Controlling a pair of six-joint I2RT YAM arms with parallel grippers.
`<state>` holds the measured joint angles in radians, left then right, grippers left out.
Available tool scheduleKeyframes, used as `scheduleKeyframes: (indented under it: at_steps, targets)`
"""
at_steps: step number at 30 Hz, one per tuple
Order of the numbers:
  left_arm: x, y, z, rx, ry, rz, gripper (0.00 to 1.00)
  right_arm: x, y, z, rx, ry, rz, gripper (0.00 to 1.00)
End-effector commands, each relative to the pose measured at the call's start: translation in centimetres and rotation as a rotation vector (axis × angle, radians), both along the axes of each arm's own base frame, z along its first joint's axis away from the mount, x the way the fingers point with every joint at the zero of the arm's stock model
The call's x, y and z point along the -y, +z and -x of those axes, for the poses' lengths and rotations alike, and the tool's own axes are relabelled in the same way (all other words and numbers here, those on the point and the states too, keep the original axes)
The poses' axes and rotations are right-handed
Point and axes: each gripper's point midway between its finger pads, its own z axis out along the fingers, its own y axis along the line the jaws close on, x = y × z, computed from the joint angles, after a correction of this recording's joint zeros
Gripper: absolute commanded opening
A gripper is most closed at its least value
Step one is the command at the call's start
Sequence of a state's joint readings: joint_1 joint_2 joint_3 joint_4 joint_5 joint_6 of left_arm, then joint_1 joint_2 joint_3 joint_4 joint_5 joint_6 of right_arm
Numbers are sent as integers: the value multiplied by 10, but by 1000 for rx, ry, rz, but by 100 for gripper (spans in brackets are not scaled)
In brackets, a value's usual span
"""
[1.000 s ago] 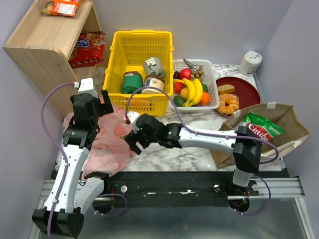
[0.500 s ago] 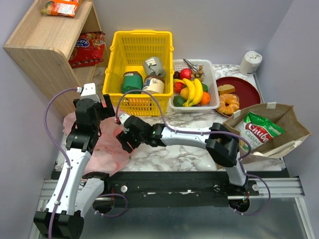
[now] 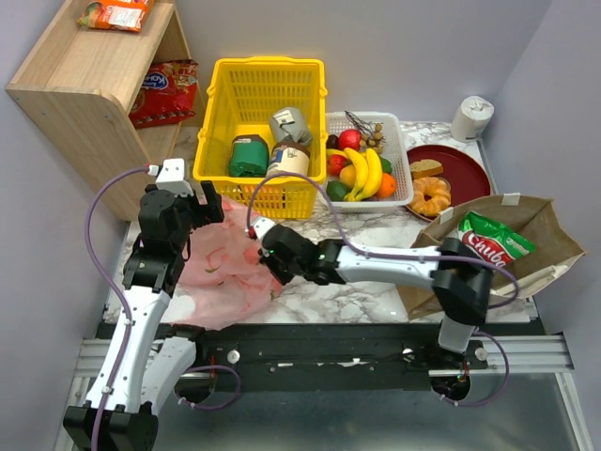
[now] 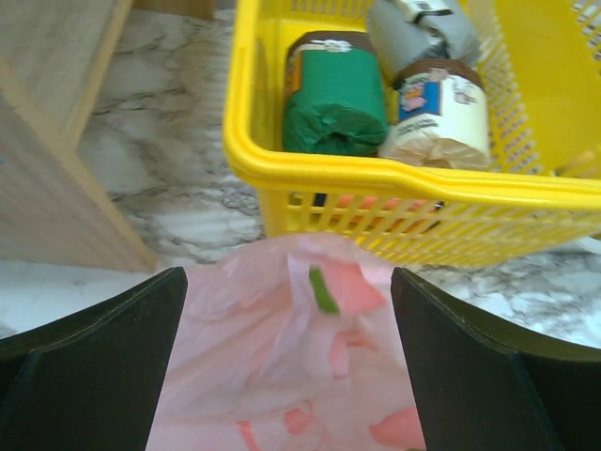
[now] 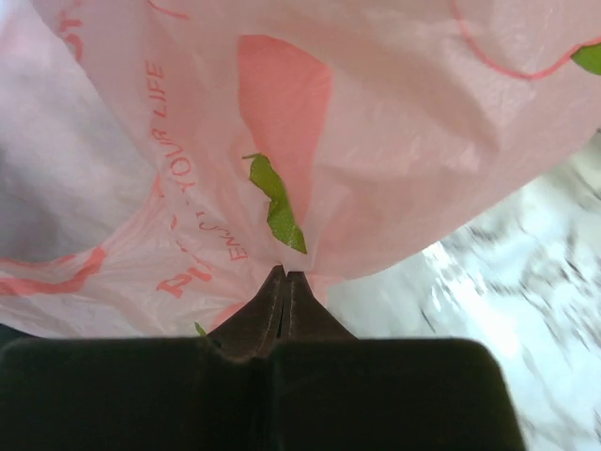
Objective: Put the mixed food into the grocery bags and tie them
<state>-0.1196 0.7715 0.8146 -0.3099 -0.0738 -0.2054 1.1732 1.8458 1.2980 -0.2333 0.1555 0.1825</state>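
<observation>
Called for a two-point hold to open the mouth. Had left gripper (image 4: 291,366) spread wide and empty, pink plastic bag (image 4: 282,376) right beneath its fingers, yellow basket (image 4: 310,174) just ahead. Had right gripper (image 5: 285,277) pinched shut on a bag fold at its tips. Needed a slow lift, no yanking thin film. Saw bananas (image 3: 364,172) well beyond it, in white tray (image 3: 399,141).

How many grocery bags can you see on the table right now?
2. The pink plastic bag lies at the left, pinched by the right gripper; the brown paper bag lies at the right edge, green crisp packet inside. No other shows.
</observation>
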Motion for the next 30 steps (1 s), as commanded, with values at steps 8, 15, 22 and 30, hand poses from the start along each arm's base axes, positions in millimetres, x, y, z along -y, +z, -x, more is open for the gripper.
scheduleKeyframes:
  at_steps: [8,15,22,30]
  targets:
    - [89,10,19,44,-520,86,99,158,48,-2,19,-105,131,1]
    - [133,1,50,24,-798,95,99,219,87,-68,104,-362,28,1]
    - [180,-28,77,-75,-977,14,99,227,114,-120,113,-414,-40,1]
    - [219,-42,111,-103,-1078,-63,99,226,117,-155,83,-439,-71,1]
